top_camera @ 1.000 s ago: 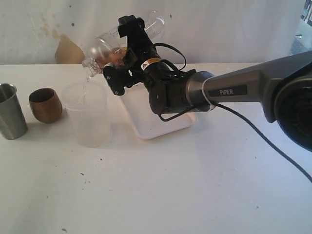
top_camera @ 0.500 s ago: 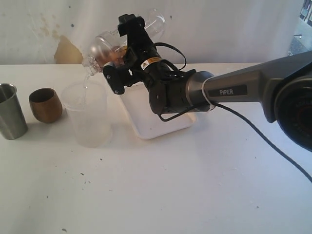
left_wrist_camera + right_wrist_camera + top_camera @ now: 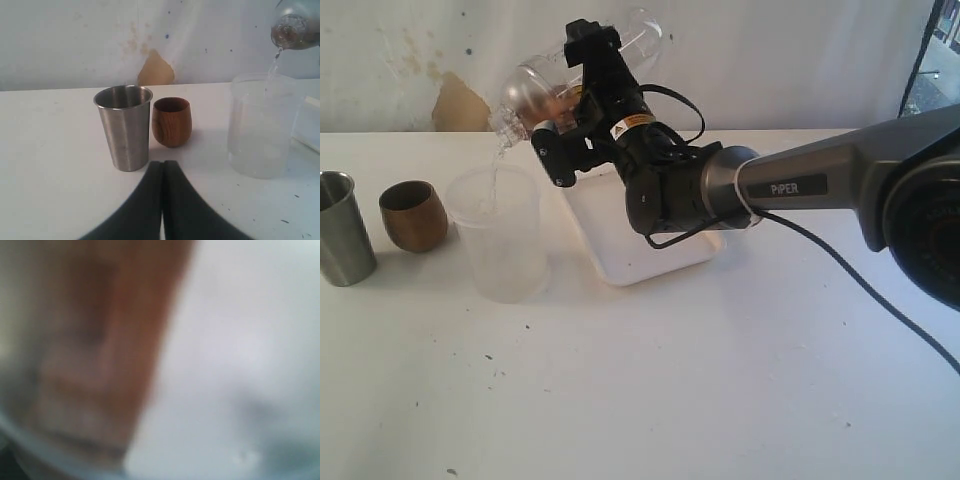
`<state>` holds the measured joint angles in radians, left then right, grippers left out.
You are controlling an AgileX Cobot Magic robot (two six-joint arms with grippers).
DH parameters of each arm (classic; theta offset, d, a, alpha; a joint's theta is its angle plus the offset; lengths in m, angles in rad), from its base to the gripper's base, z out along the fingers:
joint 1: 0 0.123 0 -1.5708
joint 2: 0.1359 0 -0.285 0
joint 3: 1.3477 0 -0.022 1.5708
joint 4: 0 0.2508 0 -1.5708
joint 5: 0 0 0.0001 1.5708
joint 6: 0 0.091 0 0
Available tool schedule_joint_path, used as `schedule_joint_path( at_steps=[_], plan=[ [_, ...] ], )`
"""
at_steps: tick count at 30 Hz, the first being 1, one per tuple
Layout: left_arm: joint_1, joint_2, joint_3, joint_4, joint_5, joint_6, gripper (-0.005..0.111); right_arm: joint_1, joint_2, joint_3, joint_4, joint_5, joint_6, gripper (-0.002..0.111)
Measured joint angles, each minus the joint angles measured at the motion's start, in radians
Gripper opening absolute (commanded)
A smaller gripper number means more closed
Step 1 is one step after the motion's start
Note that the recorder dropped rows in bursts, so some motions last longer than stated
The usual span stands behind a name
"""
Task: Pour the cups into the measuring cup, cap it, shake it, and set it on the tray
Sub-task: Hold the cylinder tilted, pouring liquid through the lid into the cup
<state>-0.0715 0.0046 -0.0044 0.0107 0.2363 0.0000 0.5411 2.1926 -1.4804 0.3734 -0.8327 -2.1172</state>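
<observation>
the right tool (image 3: 572, 95) grips the clear plastic bottle (image 3: 528, 92) across its body, one finger over it and one under, jaws spread wide around it. the bottle is held in the air, tipped so its narrow mouth points down and to the left in the exterior view, with its rounded far end raised toward the wall. a thin stream of water (image 3: 497, 160) falls from the mouth into a frosted plastic tub (image 3: 502, 250) that stands upright on the white counter (image 3: 670, 380) directly below. the mouth is above the tub's rim and not touching it.

the white tray (image 3: 640, 255) lies flat on the counter just beside the tub, on its right in the exterior view, partly hidden by the right arm that reaches over it.

left of the tub stands the brown wooden cup (image 3: 413, 215), upright and near it but apart. further left, close to the edge of the exterior view, the steel tumbler (image 3: 342, 230) stands upright, just beside the wooden cup.

the left tool (image 3: 162, 172) is closed on nothing, its two dark fingers pressed together, well above the counter and pointing at the gap between tumbler and wooden cup.

the right wrist view is too blurred to read; only brownish and pale patches show.
</observation>
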Motion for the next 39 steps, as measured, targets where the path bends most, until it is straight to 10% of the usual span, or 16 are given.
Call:
schedule_joint_path(
  at_steps=[39],
  plan=[
    [0.000,0.000,0.000,0.000,0.000,0.000,0.000,0.000,0.000,0.000,-0.017,-0.006,0.000,0.000]
  ],
)
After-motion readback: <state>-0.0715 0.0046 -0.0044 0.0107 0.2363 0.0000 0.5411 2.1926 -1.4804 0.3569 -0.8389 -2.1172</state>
